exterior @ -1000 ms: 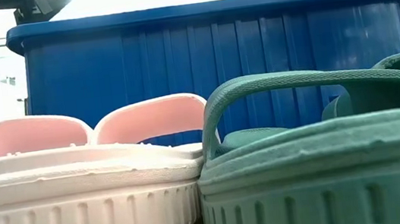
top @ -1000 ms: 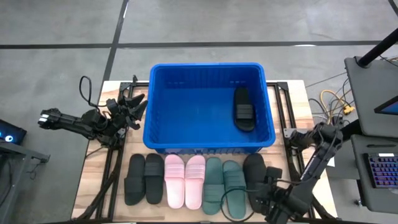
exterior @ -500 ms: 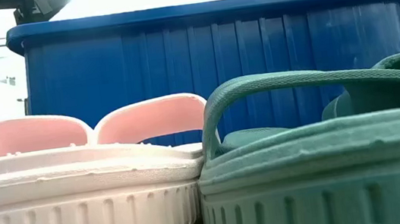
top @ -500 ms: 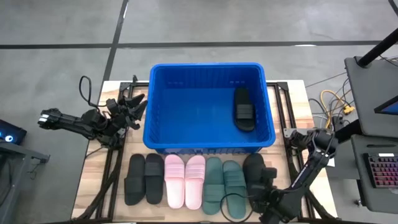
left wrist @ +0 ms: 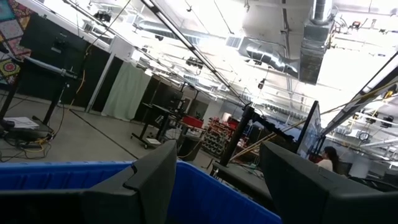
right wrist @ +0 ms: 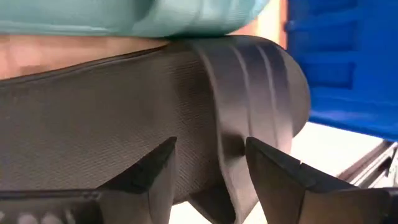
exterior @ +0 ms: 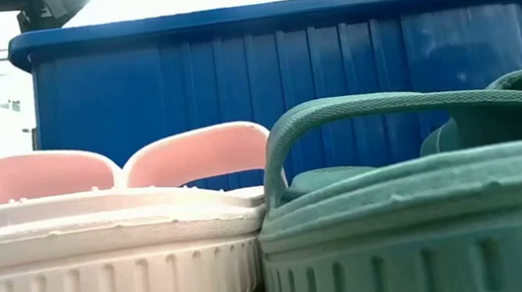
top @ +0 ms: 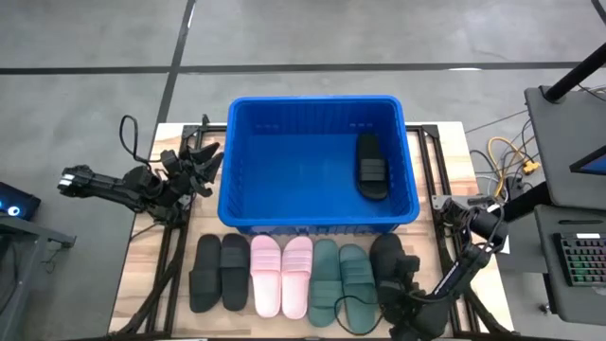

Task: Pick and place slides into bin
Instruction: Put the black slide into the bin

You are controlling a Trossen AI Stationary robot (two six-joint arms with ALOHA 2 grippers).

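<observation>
**Right gripper lines up on the last black slide**

Now the right gripper (top: 409, 305) hovers with jaws partly open over the lone black slide (top: 386, 258) at the right end of the near row, holding nothing. One black slide (top: 370, 166) already lies in the bin (top: 317, 223). The slide looks light, soft and springy; the ribbed strap (right wrist: 261, 87) seems the best hold. The left gripper (top: 194, 161) waits open, left of the bin.
</observation>
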